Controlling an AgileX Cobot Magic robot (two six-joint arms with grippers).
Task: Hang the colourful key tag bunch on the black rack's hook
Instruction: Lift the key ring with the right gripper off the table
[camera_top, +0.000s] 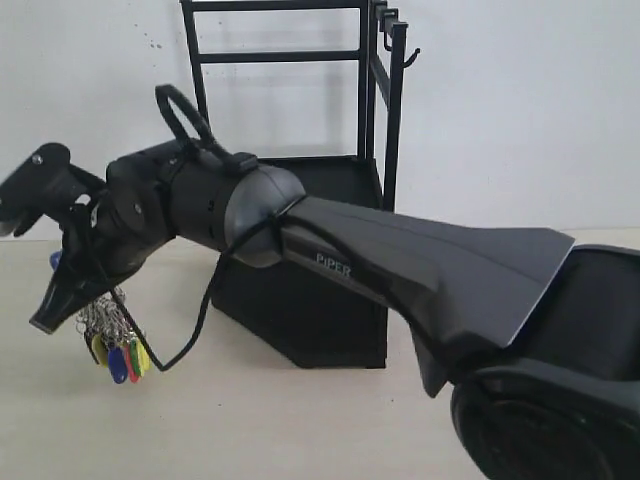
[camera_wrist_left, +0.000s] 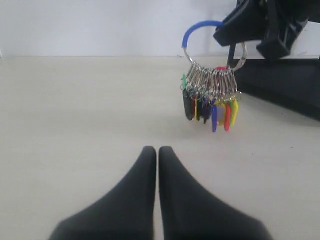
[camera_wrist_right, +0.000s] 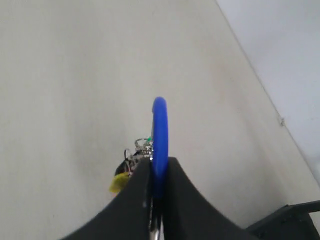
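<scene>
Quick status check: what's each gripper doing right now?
Left gripper: closed, holding nothing.
Right gripper: closed on the blue-sleeved ring of the colourful key tag bunch.

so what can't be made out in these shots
- Right wrist view: the right gripper covers most tags of the key tag bunch.
- Exterior view: its ring is mostly hidden behind that gripper; the right arm hides part of the black rack's lower tray.
- Left wrist view: the rack's hook lies outside the frame.
</scene>
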